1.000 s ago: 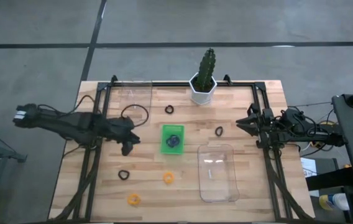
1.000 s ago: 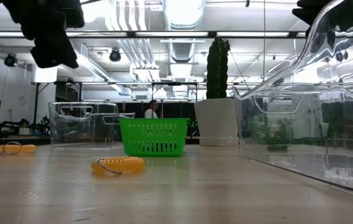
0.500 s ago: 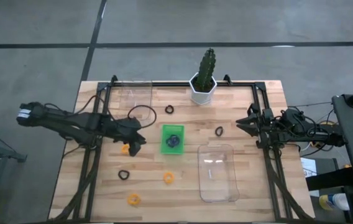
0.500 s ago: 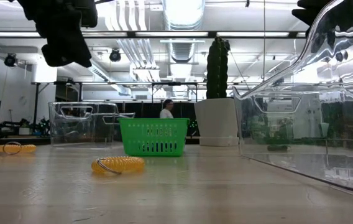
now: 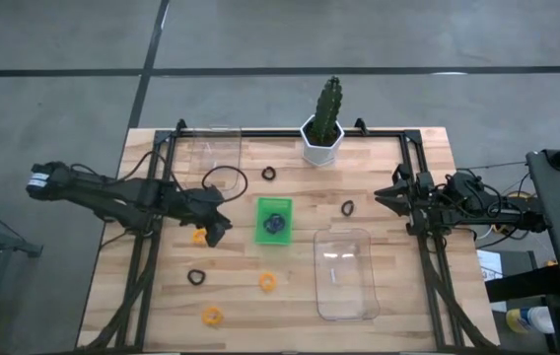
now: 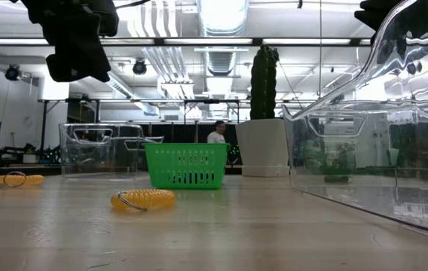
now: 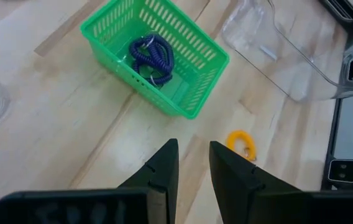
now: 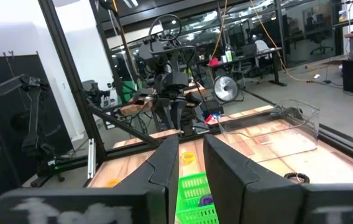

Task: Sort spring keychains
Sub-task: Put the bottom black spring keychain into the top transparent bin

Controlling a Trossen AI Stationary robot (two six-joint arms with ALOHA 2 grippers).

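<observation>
While the high view shows only a dark blob in the green tray (image 5: 273,219) at centre frame, the left wrist view reveals a purple spring keychain (image 7: 151,55) inside; the left gripper (image 7: 192,163) hangs above, slightly parted, grasping nothing.

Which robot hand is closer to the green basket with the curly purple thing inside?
The left. The left gripper hangs just beside the green basket, while the right gripper waits much farther off, near the table's right edge.
</observation>
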